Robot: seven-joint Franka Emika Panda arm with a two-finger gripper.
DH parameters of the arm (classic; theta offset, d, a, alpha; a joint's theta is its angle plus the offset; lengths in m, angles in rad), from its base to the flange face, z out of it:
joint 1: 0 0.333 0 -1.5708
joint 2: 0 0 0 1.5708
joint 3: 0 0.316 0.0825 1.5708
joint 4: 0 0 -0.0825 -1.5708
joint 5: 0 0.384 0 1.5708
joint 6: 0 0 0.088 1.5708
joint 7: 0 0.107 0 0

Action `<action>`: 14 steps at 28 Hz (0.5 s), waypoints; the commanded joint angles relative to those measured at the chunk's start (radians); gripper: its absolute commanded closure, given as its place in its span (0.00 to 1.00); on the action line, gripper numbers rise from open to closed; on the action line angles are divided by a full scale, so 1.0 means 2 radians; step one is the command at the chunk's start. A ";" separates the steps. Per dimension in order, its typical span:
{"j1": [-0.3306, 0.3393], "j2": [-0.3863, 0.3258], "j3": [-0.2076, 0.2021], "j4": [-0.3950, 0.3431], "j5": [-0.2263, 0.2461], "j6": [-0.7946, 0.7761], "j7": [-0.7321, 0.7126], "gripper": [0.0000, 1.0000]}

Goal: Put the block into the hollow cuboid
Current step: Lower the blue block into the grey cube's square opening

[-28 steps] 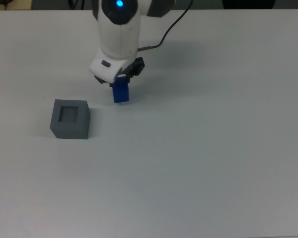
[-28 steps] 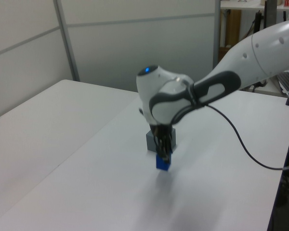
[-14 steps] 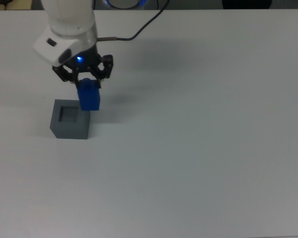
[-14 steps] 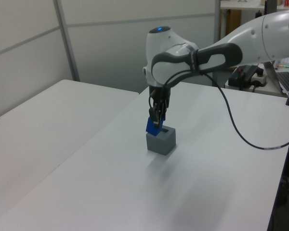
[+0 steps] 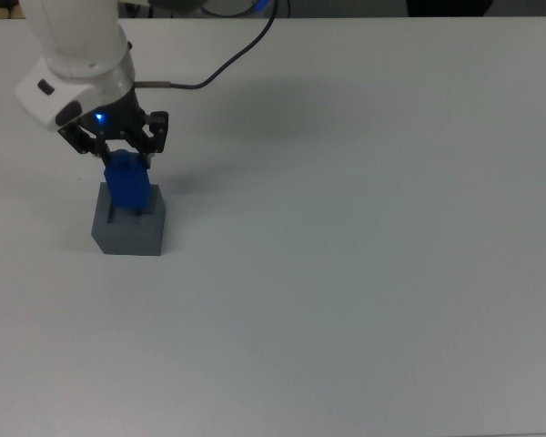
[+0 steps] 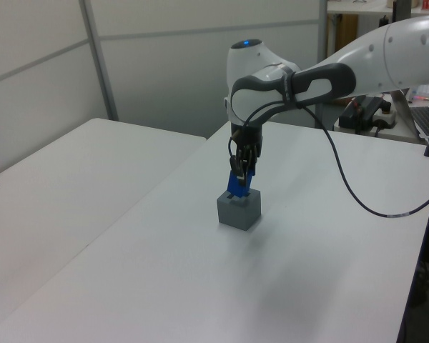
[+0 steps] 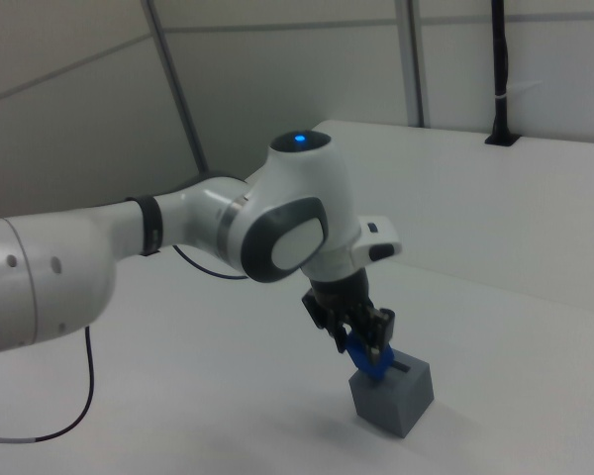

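gripper [image 5: 118, 153]: pinching block [image 5: 126, 184] | over hollow cuboid [image 5: 132, 232] recess | no writing legible

Even, diffuse light washes the white table [image 5: 364, 273]; a faint, soft-edged shadow of the arm [image 5: 73, 45] falls at the top view's far centre. No glare. All three views slightly soft.

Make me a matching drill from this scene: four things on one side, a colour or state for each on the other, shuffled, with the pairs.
Things:
1. block
2. box
3. claw
4. cable

States:
A. grey, resting on the table
B. black, running back from the arm
C. blue, held tilted over the recess
D. shut on the block

Pairs: 1-C, 2-A, 3-D, 4-B
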 commanded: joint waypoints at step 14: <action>-0.002 0.027 -0.011 0.010 0.003 0.053 -0.002 1.00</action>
